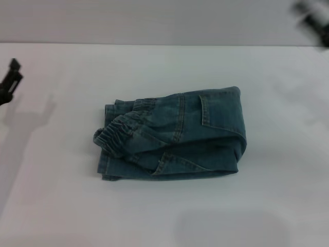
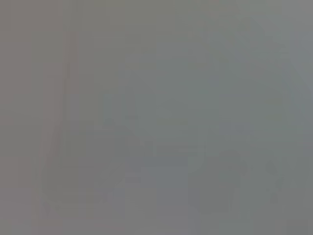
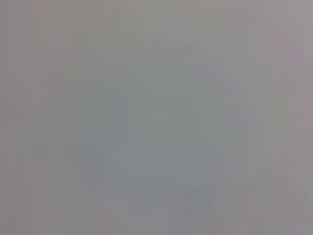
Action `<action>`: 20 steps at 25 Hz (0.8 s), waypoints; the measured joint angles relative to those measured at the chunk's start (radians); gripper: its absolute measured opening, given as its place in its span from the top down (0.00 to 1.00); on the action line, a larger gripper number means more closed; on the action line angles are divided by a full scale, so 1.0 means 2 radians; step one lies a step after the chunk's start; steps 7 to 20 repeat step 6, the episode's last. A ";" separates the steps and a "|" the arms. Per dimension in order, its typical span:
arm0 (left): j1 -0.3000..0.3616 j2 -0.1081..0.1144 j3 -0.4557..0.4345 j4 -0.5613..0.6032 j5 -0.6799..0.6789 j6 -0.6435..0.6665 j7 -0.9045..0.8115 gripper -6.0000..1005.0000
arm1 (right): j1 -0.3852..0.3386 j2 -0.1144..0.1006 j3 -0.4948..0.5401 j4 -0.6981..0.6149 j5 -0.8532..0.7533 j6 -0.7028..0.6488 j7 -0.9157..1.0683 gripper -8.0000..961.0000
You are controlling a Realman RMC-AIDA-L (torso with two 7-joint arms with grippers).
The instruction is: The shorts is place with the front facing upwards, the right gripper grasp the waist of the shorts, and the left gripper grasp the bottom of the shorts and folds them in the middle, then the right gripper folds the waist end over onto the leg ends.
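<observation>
Blue-green denim shorts (image 1: 175, 136) lying folded at desk centre, elastic waistband (image 1: 115, 135) resting leftward over leg ends (image 1: 110, 170).

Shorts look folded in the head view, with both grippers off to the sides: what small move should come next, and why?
Probably none on the cloth: keep both arms clear. The shorts lie as a compact bundle, the elastic waist lying on the robot's left end of the bundle. The left gripper and right gripper sit at the table's far edges, holding nothing.
</observation>
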 joint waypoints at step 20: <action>0.034 -0.001 -0.032 -0.010 0.000 0.055 0.015 0.19 | 0.027 0.001 0.036 0.178 0.317 -0.034 -0.245 0.48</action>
